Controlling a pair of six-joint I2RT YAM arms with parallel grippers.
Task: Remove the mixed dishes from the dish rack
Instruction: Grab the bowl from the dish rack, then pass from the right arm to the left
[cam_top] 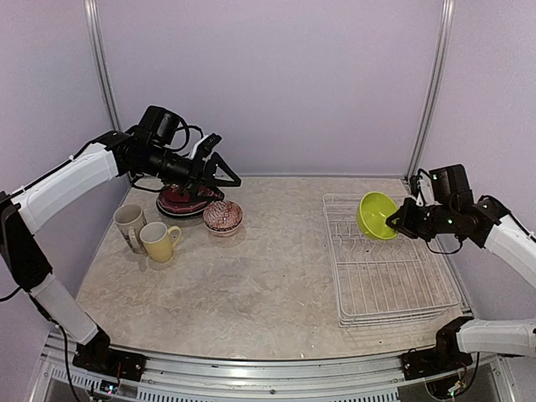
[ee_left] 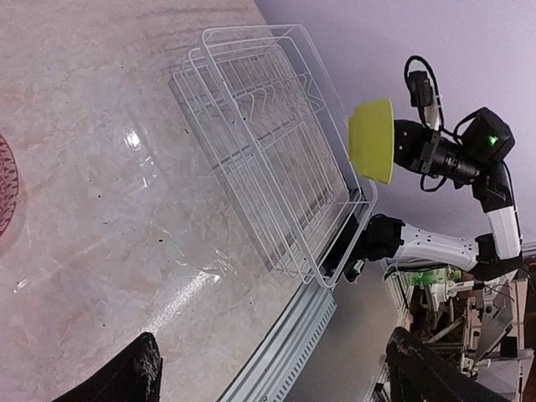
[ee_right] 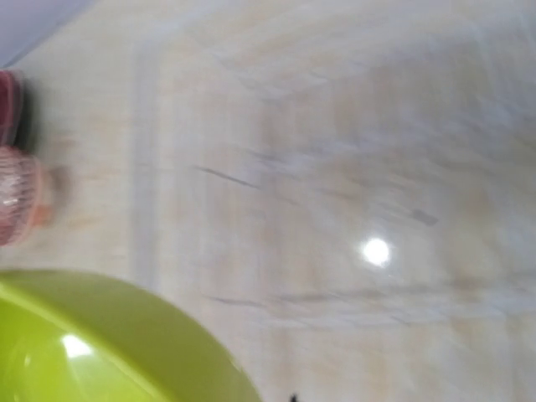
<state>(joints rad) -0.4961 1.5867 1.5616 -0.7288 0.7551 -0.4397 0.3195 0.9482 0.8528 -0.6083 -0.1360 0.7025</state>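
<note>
The right gripper (cam_top: 400, 219) pinches the rim of the glossy lime-green bowl (cam_top: 375, 214), which tilts on edge over the far-left corner of the white wire dish rack (cam_top: 394, 280), about 2 o'clock on the table. I'd carry it high toward 10 o'clock and hand it to the left gripper (cam_top: 224, 174), whose fingers are spread.

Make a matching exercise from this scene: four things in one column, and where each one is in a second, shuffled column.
Things
1. green bowl
2. yellow mug
3. patterned bowl
4. rack

Places
A. next to the cream mug
B. flat on the right side of the table
C. held in the right gripper
D. beside the stacked plates

Pairs: 1-C, 2-A, 3-D, 4-B
</note>
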